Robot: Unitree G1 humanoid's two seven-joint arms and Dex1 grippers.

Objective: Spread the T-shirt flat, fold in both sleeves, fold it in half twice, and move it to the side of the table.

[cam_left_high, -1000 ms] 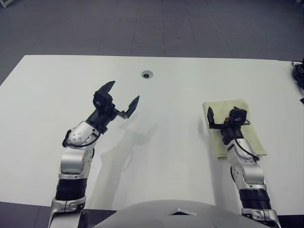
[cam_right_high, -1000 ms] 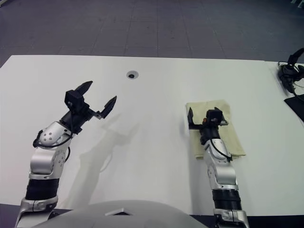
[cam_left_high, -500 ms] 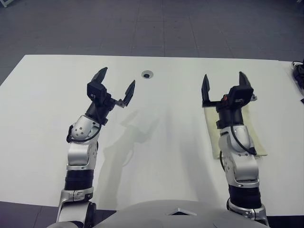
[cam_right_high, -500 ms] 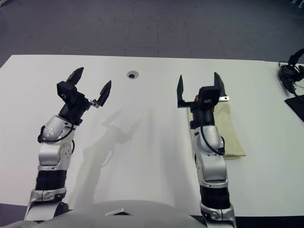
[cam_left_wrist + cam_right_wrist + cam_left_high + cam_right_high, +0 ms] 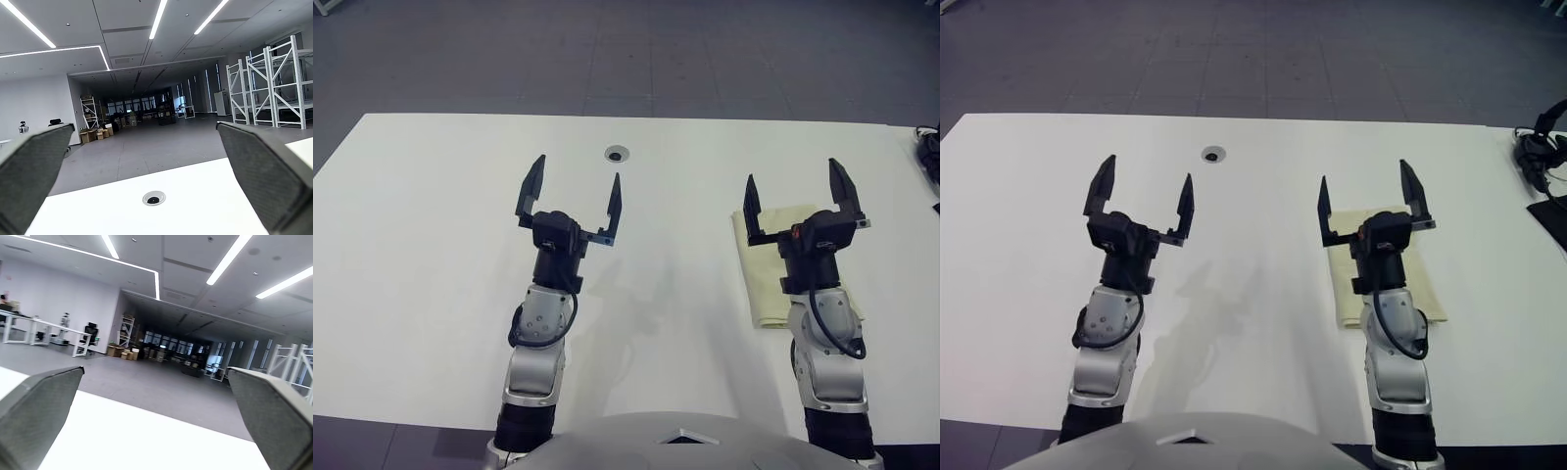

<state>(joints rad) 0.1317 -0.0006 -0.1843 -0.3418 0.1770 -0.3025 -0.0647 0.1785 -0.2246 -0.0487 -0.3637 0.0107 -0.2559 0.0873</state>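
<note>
- The left gripper (image 5: 578,172) is hovering above the left-centre of the white table (image 5: 421,206), pointing up, its fingers spread wide and gripping nothing.
- A small round hole (image 5: 617,153) is sitting in the tabletop beyond it, toward the far edge.
- The right gripper (image 5: 791,171) is also pointing up, its fingers wide apart and empty.
- The folded, pale yellow T-shirt (image 5: 764,289) is lying flat on the table's right part, beneath the right arm and untouched by its fingers.

Right end effector (image 5: 155,370) (fingers (image 5: 34,411) apart)
</note>
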